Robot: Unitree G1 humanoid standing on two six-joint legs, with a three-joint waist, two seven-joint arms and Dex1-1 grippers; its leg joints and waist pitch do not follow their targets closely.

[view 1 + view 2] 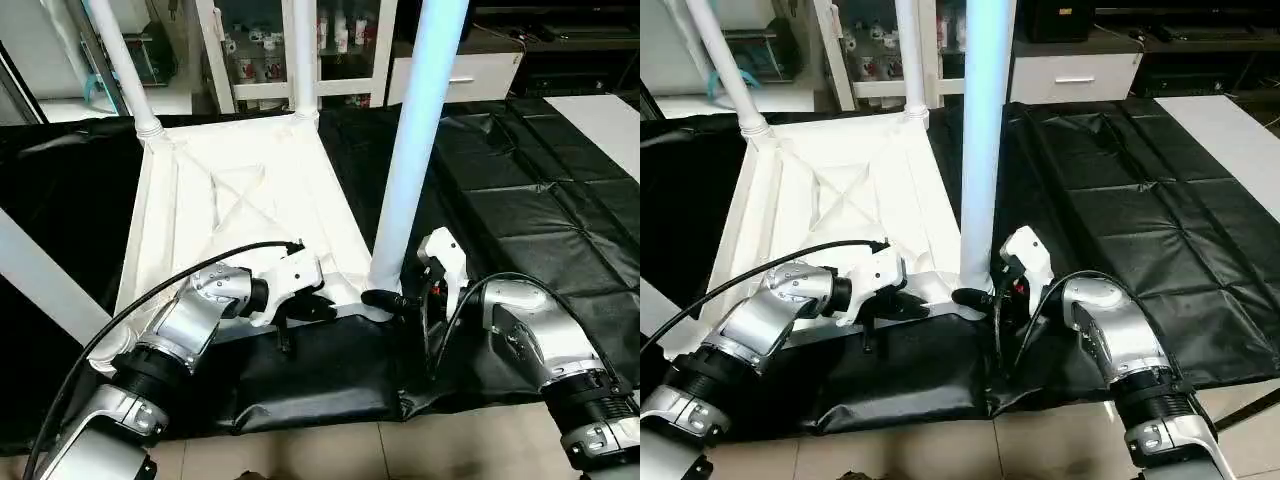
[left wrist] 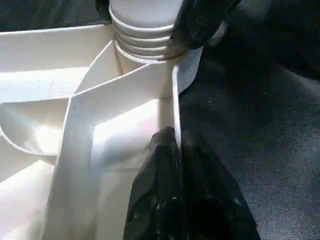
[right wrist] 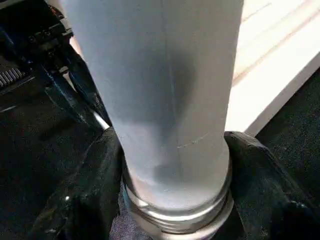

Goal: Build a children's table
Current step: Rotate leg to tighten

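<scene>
Head view: the leg (image 1: 412, 150) stands upright in the tabletop (image 1: 240, 200) corner nearest the right gripper (image 1: 398, 299), left gripper (image 1: 300, 312) beside. Left wrist: fingers (image 2: 165, 190) pinch the tabletop rim. Right wrist: fingers (image 3: 260, 185) clasp the leg's base

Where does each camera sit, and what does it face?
Left and right eye views: on the head, looking down over both silver forearms at the upturned tabletop.
Left wrist view: its shut end effector pinches the tabletop's edge.
Right wrist view: its end effector straddles the near leg.
Shared: that leg's ribbed base.
</scene>
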